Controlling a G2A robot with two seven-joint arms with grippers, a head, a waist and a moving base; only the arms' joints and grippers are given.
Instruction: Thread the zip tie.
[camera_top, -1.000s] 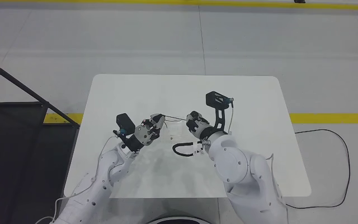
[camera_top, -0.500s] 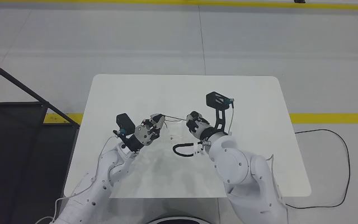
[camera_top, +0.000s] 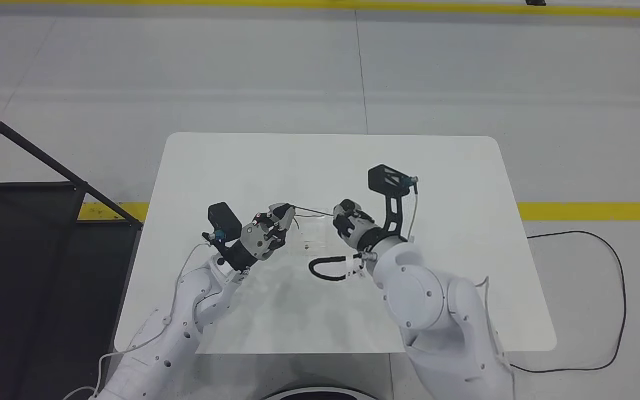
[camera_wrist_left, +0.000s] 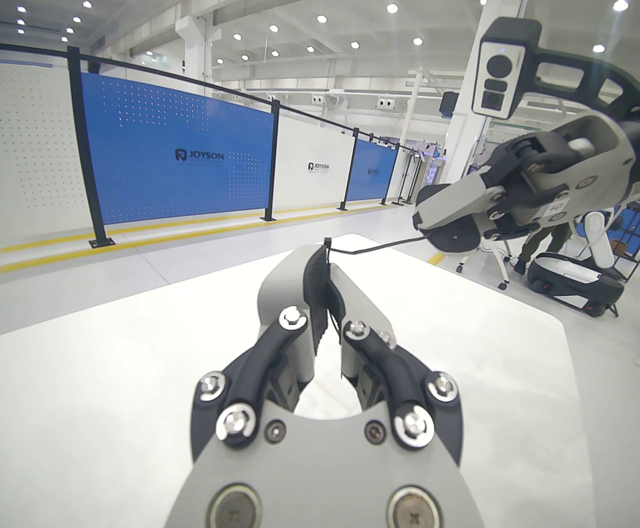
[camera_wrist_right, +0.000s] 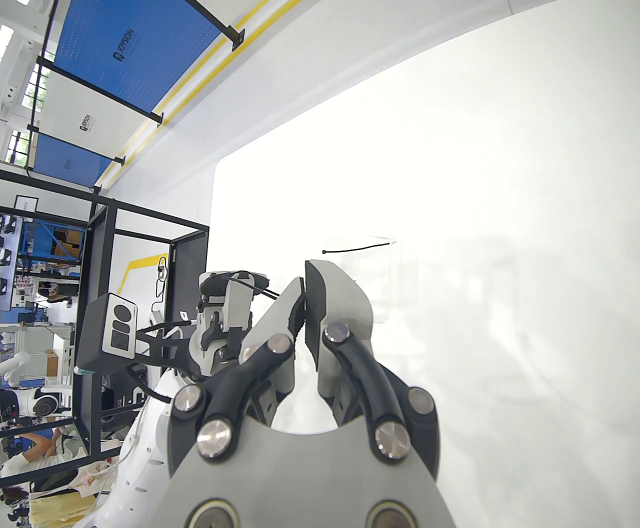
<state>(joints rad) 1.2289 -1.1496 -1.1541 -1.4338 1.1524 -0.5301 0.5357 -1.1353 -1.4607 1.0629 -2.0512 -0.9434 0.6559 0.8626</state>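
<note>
I am looking at a thin black zip tie (camera_wrist_left: 372, 246) over a plain white table (camera_top: 450, 170). The left gripper (camera_wrist_left: 327, 280) and right gripper (camera_wrist_right: 305, 295) are both showing pale grey shells, black linkages and black ribbed pads (camera_wrist_left: 315, 287).

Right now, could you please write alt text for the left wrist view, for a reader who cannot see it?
The left gripper, shut, pinches one end of a thin black zip tie, which stretches across to the right gripper, shut on the other end. Both hang above a white table.
</note>
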